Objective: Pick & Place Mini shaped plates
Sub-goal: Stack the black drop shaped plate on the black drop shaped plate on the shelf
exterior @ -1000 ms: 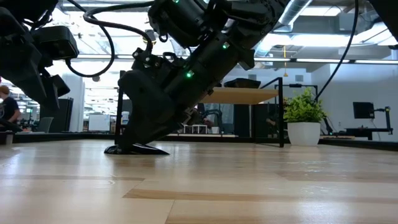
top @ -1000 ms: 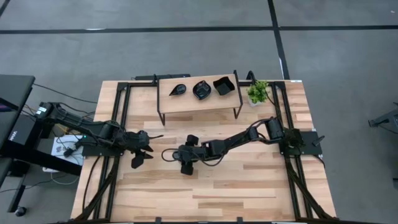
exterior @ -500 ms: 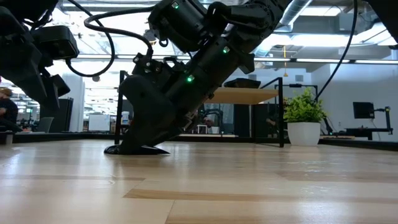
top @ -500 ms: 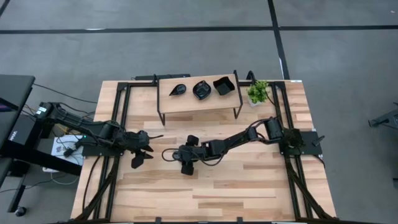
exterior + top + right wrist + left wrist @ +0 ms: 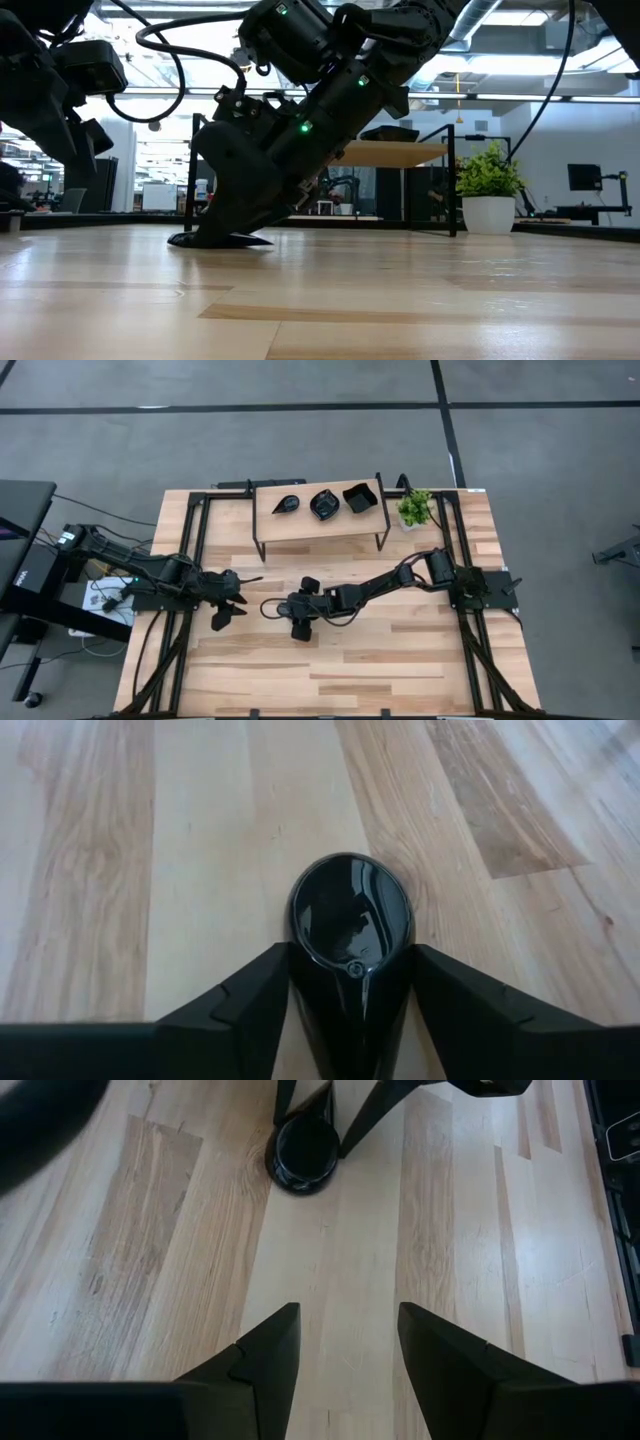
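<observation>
A glossy black teardrop mini shaped plate (image 5: 350,910) lies flat on the table's middle (image 5: 222,240). My right gripper (image 5: 350,955) slants down over it, with one finger on each side of its narrow end. In the high view the gripper (image 5: 300,622) covers the plate. The left wrist view shows the same plate (image 5: 305,1155) farther off. My left gripper (image 5: 345,1345) hangs open above bare wood at the table's left (image 5: 228,610), holding nothing. Three more black plates (image 5: 324,504) sit on a raised wooden shelf (image 5: 318,525) at the far edge. My right gripper has the plate's narrow end (image 5: 352,982) between its two fingers (image 5: 262,1005), which lie against its two sides. The fingers slant down from the table's right side. The plate lies flat with its underside on the table.
A small potted plant (image 5: 415,508) stands right of the shelf at the far right. Black metal frame rails (image 5: 195,530) run along the table's left and right sides. Bare wood (image 5: 360,670) stretches toward the near edge.
</observation>
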Controlling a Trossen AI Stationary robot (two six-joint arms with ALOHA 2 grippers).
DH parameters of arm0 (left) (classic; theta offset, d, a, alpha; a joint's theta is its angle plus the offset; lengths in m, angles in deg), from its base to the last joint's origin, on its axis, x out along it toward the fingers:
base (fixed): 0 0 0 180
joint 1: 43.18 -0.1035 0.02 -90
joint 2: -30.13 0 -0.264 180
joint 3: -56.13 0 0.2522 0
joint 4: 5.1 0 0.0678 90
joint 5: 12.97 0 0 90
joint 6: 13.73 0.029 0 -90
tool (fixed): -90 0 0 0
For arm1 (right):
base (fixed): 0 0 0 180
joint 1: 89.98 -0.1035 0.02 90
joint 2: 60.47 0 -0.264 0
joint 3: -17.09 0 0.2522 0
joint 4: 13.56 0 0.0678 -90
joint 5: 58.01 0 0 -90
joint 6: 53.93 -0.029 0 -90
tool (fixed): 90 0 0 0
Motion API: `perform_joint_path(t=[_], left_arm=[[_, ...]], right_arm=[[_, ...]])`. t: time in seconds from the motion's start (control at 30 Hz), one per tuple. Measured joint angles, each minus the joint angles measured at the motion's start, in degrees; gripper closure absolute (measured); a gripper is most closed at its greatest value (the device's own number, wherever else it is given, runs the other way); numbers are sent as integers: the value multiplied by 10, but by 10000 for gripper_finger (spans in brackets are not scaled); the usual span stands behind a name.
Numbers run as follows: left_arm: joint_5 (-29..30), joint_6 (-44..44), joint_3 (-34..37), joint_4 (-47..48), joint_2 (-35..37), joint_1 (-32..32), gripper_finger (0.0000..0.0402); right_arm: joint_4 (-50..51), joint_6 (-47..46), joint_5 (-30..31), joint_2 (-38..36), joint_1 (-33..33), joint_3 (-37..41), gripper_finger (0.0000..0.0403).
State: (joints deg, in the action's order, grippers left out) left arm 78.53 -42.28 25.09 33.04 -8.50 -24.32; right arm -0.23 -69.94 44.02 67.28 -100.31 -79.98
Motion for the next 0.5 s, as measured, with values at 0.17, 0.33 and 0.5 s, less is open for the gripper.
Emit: perform_joint_path(t=[0.17,0.33,0.5], left_arm=[[0,0,0,0,0,0,230],[0,0,0,0,0,0,230],[0,0,0,0,0,0,230]], right_arm=[[0,-1,0,0,0,0,193],[0,-1,0,0,0,0,192],[0,-1,0,0,0,0,199]])
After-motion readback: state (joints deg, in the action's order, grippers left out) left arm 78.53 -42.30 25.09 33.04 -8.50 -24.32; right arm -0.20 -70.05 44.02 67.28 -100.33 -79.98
